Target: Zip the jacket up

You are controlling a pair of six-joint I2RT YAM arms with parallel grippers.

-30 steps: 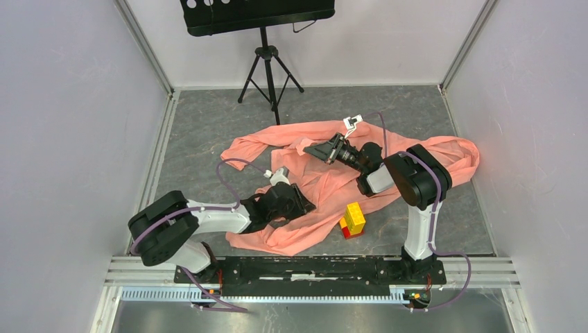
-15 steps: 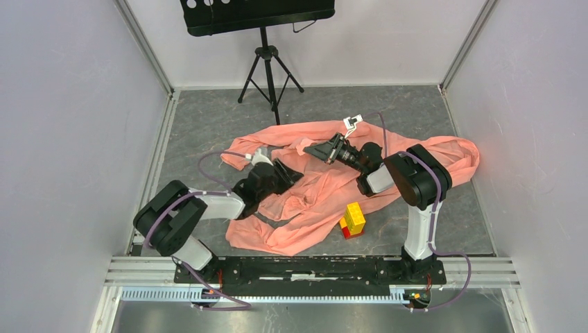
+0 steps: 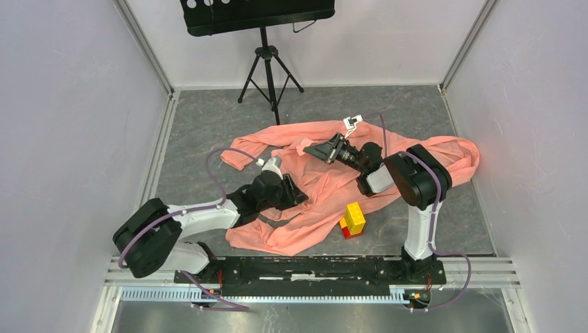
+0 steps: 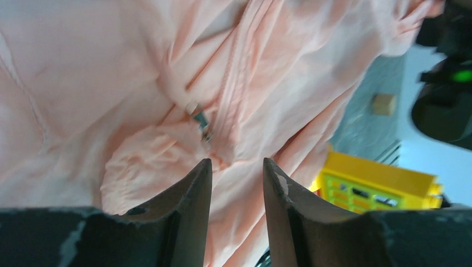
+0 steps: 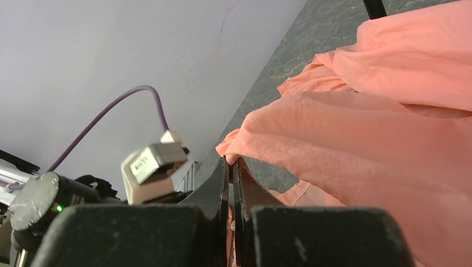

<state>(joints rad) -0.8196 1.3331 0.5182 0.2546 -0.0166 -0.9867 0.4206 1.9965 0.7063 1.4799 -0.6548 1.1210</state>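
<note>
The salmon-pink jacket (image 3: 416, 156) lies crumpled across the grey table. My left gripper (image 3: 290, 189) hovers over its lower middle, open, with nothing between the fingers (image 4: 192, 189). In the left wrist view the metal zipper pull (image 4: 199, 118) sits on the thin zipper line (image 4: 236, 67), just beyond the left gripper (image 4: 236, 162). My right gripper (image 3: 310, 148) is farther back and holds up a fold of the jacket (image 5: 389, 150). In the right wrist view the right gripper (image 5: 231, 161) is shut on that fabric edge.
A yellow-and-red block stack (image 3: 353, 218) stands beside the jacket's near right edge and shows as a yellow block (image 4: 378, 181) in the left wrist view. A black tripod stand (image 3: 267, 62) stands at the back. Walls enclose the table on three sides.
My left gripper swung from the jacket's near hem toward the back, then settled slightly nearer again, and its elbow shifted left. The fabric under it shifted. The right arm stayed still.
</note>
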